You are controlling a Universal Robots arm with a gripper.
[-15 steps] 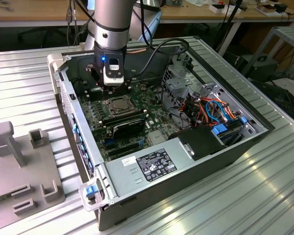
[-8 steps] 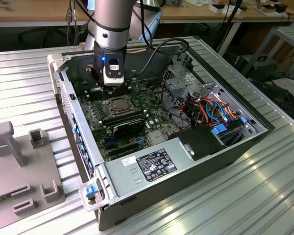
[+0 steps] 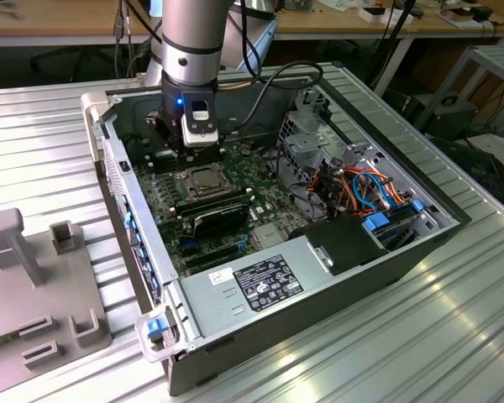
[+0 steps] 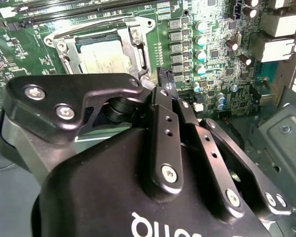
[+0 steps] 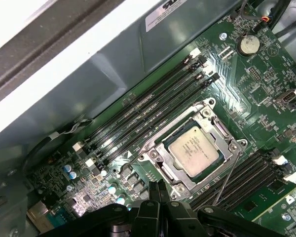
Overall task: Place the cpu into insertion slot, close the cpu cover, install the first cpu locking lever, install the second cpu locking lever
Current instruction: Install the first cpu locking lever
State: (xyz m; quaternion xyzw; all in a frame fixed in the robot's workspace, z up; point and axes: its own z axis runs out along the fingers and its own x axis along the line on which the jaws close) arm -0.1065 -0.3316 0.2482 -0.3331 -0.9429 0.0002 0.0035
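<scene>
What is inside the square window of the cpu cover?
The cpu, its silvery top showing through the cpu cover. The insertion slot beneath is hidden by chip and frame, so its contacts cannot be seen.

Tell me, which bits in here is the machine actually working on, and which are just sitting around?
In the job:
the cpu, already seated
the cpu cover, lying flat around it
the end effector, close beside them

Just lying about:
memory slots
coin battery
power supply
coloured cables
grey holder
</scene>
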